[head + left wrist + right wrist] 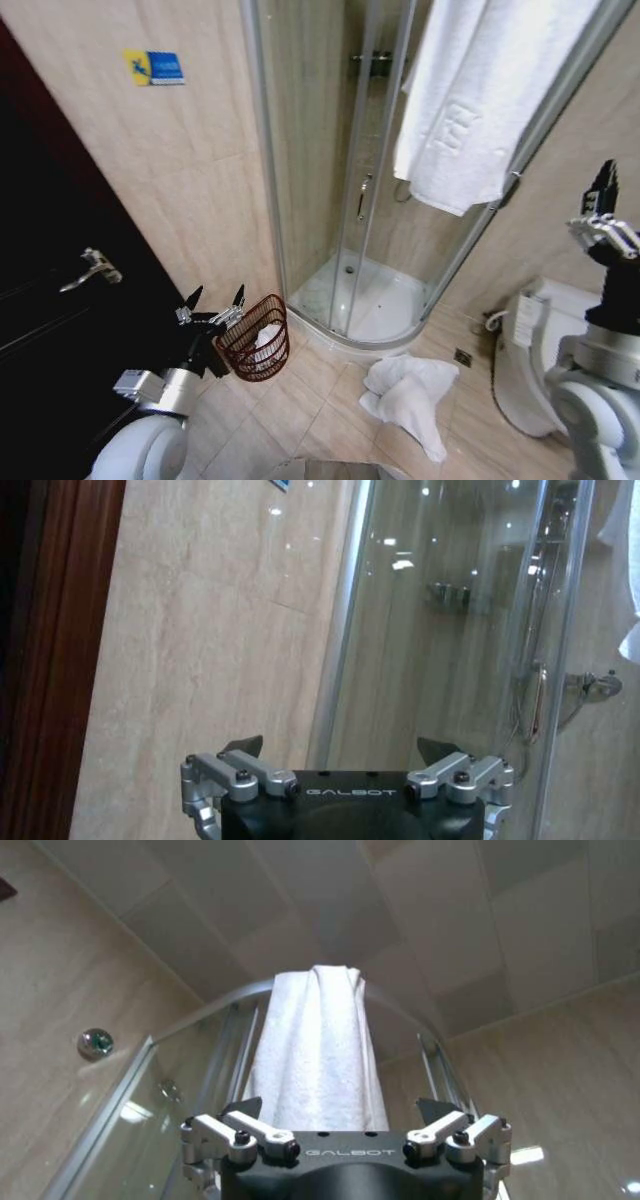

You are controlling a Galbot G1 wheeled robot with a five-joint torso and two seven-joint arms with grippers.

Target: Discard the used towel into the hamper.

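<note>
The towel (410,395) lay on the floor beside the hamper (255,340), undiscarded; left pincer (212,305) and right pincer (605,205) stood apart, empty.

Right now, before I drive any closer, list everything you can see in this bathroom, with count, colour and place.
Hanging towel: one, white, draped over the top of the shower enclosure.
Floor towel: one, white, crumpled on the tiles in front of the shower.
Hamper: one, dark reddish-brown open weave, on the floor by the wall, something white inside.
Shower enclosure: one, curved glass with metal frame, white tray, in the corner.
Toilet: one, white, at the right.
Door: one, dark, metal handle, at the left.
Sign: one, blue and yellow, on the beige wall.
Left claw: open, beside the hamper.
Right claw: open, raised at the right.
</note>
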